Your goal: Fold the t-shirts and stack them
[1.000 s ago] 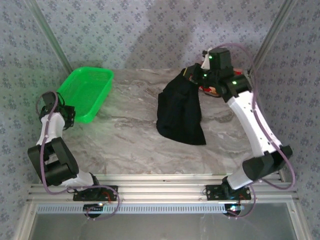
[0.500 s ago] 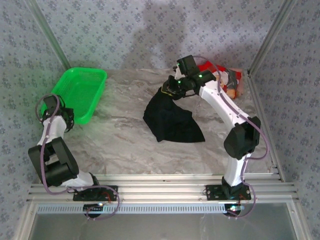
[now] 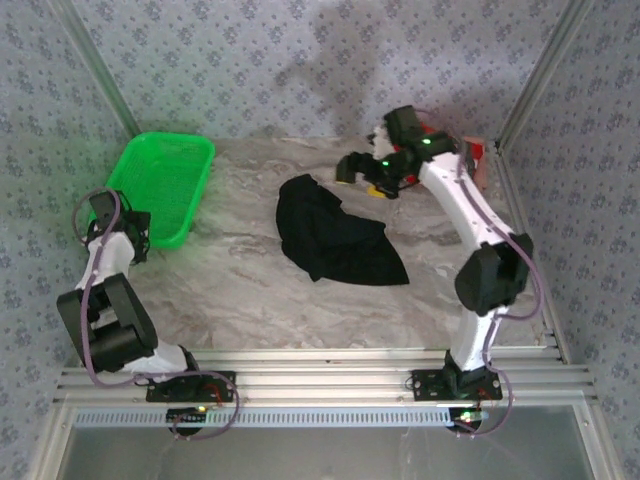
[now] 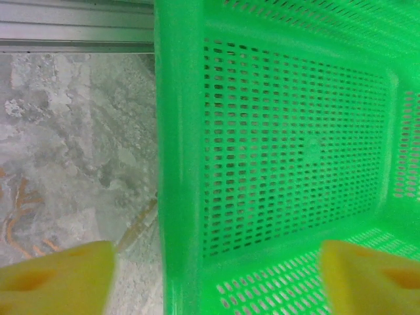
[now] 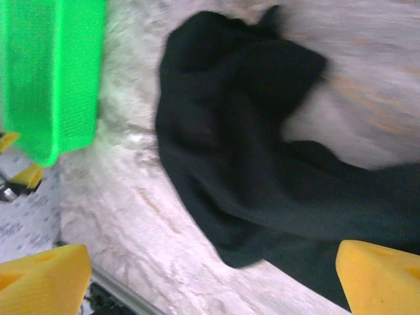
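Right tool (image 3: 362,178) is hanging wide open, empty, near crumpled plain black cloth t-shirt (image 3: 335,235); pinching bunched layers risks skewing the fold. Left tool (image 4: 210,275) gaping, empty.

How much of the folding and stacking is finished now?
Only the red t-shirt looks folded yet. The black t-shirt lies crumpled on the table; the red t-shirt sits at the far right, partly hidden. Nothing is in hand: the right fingers are open over the black one, the left fingers open at the green basket. The black one's fold and its stacking remain.
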You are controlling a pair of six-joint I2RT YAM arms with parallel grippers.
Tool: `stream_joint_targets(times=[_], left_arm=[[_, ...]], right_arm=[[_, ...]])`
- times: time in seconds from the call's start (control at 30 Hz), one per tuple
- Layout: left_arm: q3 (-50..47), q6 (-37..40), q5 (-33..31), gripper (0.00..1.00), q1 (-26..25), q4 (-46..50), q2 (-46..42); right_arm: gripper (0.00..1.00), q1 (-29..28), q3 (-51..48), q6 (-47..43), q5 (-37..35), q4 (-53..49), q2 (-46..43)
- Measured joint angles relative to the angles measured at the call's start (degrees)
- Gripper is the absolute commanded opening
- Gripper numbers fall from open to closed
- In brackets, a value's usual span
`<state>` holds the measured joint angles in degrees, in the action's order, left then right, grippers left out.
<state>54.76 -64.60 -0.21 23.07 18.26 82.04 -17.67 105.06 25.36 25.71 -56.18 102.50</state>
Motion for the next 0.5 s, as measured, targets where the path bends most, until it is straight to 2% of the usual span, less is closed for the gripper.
stream_joint_targets(times=[0.1,0.2,0.3,0.37,0.5], left_arm=[[0.6,0.7,0.5,1.00,-1.1,1.6,-3.5],[4.5,3.4,0.5,1.00,-5.4,5.3,-5.5],[9.7,8.2,-0.3,1.00,-13.4,7.5,-6.7],[12.0,12.2,-0.3,1.00,-20.6,7.5,-8.0],[12.0,17.9,3.2,0.99,-31.5,7.1,-9.6]], right_arm=[[0.97,4.7,-7.6,-2.1,-2.9,-2.1,-6.6],[0.94,6.3,-16.4,-3.8,-5.1,-2.8,-11.8],[0.87,5.4,-24.4,-4.5,-6.1,-2.2,-13.0],[0.82,4.7,-29.4,-4.9,-7.0,-1.2,-12.3],[0.76,4.1,-36.0,-4.4,-8.2,1.4,-10.3]])
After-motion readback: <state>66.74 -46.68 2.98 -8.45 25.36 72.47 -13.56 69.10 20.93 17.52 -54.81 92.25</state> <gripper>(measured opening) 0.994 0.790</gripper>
